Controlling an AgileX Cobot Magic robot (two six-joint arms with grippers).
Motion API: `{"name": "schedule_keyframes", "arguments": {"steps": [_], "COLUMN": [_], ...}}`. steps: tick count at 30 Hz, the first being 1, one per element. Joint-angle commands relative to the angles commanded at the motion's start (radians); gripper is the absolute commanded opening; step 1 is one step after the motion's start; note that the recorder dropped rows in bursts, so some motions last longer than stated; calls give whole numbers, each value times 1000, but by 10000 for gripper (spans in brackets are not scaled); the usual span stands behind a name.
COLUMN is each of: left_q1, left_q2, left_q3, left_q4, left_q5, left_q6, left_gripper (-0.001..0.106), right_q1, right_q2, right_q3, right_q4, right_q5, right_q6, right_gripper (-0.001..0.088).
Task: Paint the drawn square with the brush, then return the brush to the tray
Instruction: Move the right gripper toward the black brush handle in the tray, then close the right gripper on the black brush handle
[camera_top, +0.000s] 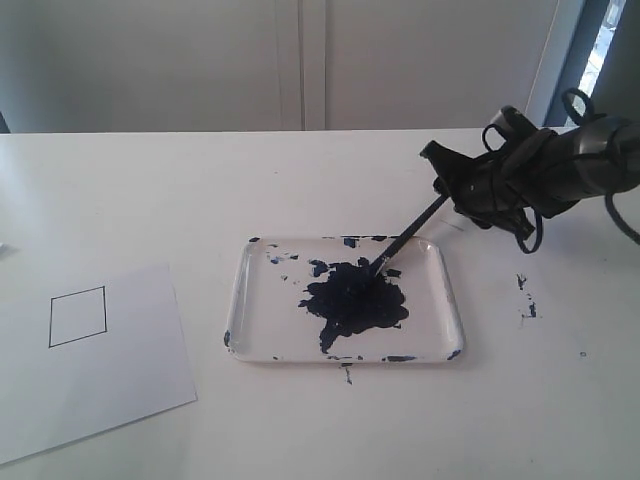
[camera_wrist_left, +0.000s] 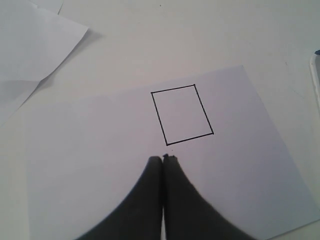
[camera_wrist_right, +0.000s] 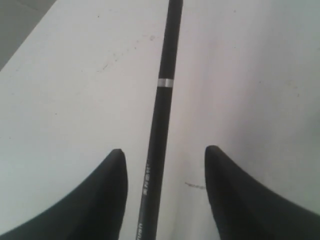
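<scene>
Pale cabinet panels (camera_top: 200, 60) stood behind a white surface (camera_top: 150, 190) that carried everything. Near its middle lay the tray (camera_top: 236, 300), shallow and white, with rounded corners. A big dark blue-black paint blob (camera_top: 355, 298) sat in the tray's middle, and small flecks dotted its rim. A few more paint flecks (camera_top: 527, 298) marked the surface just to the right of the tray.

The brush (camera_top: 405, 238) had its tip in the upper edge of the blob. Its thin black handle slanted up and to the right, across the tray's far corner, toward the right claw (camera_wrist_right: 165, 149). In the right wrist view that claw was spread, its two dark fingers (camera_wrist_right: 112, 190) apart with the handle running between them. The handle lay closer to one finger than the other and neither finger pinched it. A narrow silver band ringed the handle farther along.

To the left of the tray, well apart from it, lay a white paper sheet (camera_top: 120, 400) bearing the drawn square (camera_wrist_left: 182, 114). The square was a thin black outline with a blank white inside.

The left claw (camera_wrist_left: 163, 159) was held up short of that sheet with its fingers pressed together and nothing between them. Its tips were well away from the square, and only lined up with one corner of it in the left wrist view. Another loose sheet (camera_wrist_left: 35, 40) lay beyond the paper.
</scene>
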Motion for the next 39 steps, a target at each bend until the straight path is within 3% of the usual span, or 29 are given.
{"name": "schedule_keyframes", "arguments": {"steps": [19,26,39], "left_q1": [0,0,0], "left_q2": [0,0,0], "left_q3": [0,0,0], "left_q4": [-2,-2,-2], "left_q5": [-6,-6,-6], "left_q6": [-1,-1,1], "left_gripper": [0,0,0], "right_q1": [2,2,2], "right_q2": [95,102,102], "right_q3": [-147,-154,-154], "right_q4": [-2,-2,-2], "right_q5": [85,77,73], "right_q6": [26,52,52], "right_gripper": [460,249,110]}}
